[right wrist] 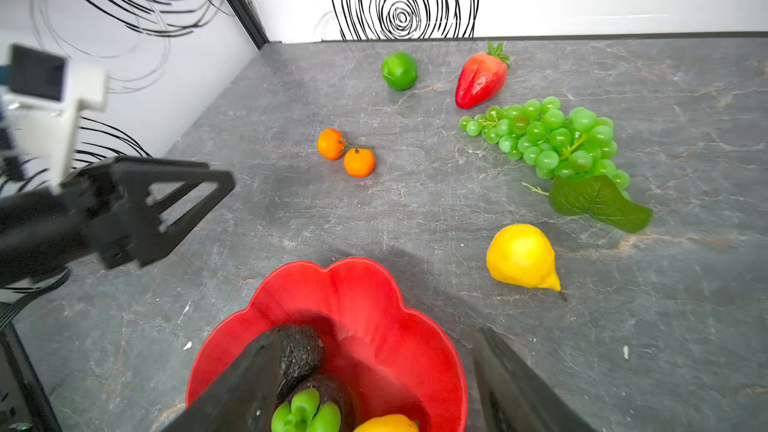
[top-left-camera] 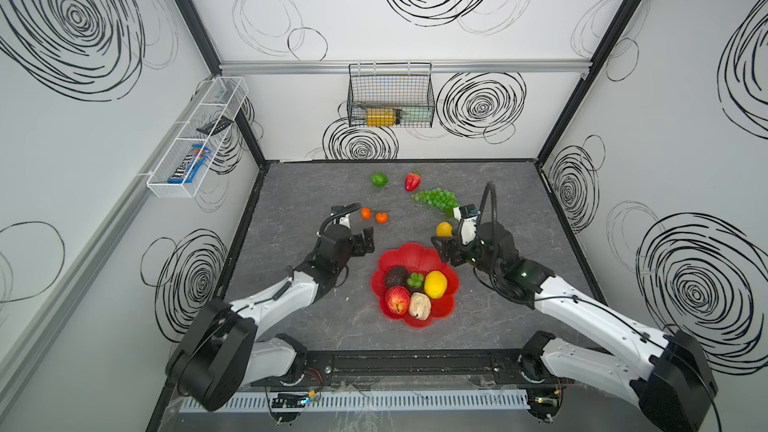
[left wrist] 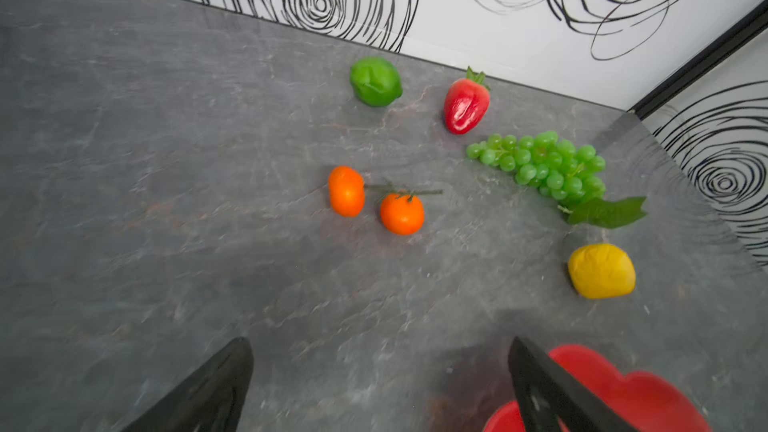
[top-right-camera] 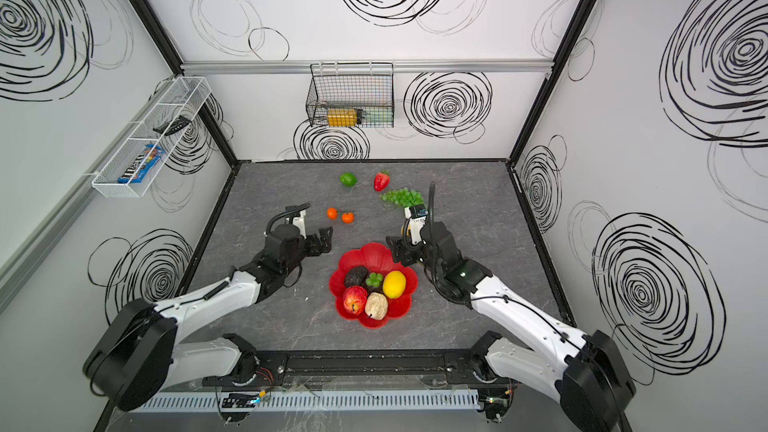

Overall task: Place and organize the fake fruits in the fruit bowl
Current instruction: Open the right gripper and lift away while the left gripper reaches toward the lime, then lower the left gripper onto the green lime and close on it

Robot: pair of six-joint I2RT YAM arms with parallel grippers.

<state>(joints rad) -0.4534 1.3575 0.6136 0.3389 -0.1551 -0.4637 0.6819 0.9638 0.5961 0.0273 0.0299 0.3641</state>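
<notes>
Right gripper point(right wrist: 376, 336): fingers spread wide, nothing between them, hanging over the far rim of the fruit bowl point(right wrist: 353, 272). Below and behind it in the bowl lie the avocado point(top-left-camera: 397, 277), lemon point(top-left-camera: 435, 284), apple point(top-left-camera: 397, 300) and beige lumpy piece point(top-left-camera: 419, 306).

Yellow fruit point(right wrist: 519, 257): on the table just ahead of this gripper, to its right. Judged light, rigid and slippery; best pinched across its widest middle, not the tapered end.

Grape bunch point(right wrist: 548, 139): further ahead. Likely floppy; take it at the thick part.

Right arm: reaching forward, wrist tipped down.

Left gripper point(left wrist: 380, 342): fully spread, empty, beside the bowl, with the paired oranges point(left wrist: 374, 201) ahead of it. Left arm: elbow bent.
</notes>
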